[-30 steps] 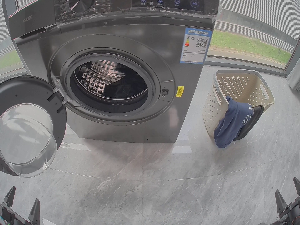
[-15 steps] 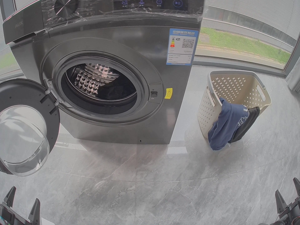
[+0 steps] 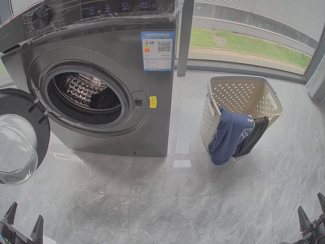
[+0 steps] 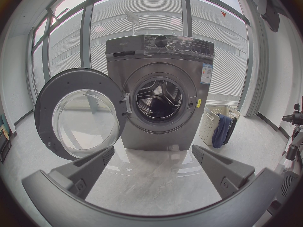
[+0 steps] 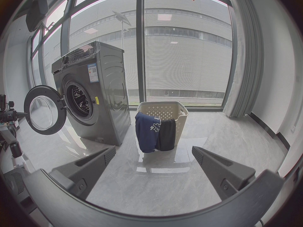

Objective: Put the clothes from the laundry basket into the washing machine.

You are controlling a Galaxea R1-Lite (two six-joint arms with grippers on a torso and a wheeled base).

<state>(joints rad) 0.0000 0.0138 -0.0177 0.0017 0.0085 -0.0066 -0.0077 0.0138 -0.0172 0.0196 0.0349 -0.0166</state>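
Left gripper [image 3: 24,217] and right gripper [image 3: 310,209] hang low over the grey floor [image 3: 162,200], both spread wide and empty. Farther off, a blue garment [image 3: 230,136] and a black garment [image 3: 252,140] drape over the near rim of the laundry basket [image 3: 207,122]. It stands beside the washing machine [image 3: 101,41], whose door [image 3: 20,102] is swung open.

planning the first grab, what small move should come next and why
Probably advance the right gripper toward the blue garment draped over the laundry basket rim: its fingers are open and empty, and the washing machine door is open.
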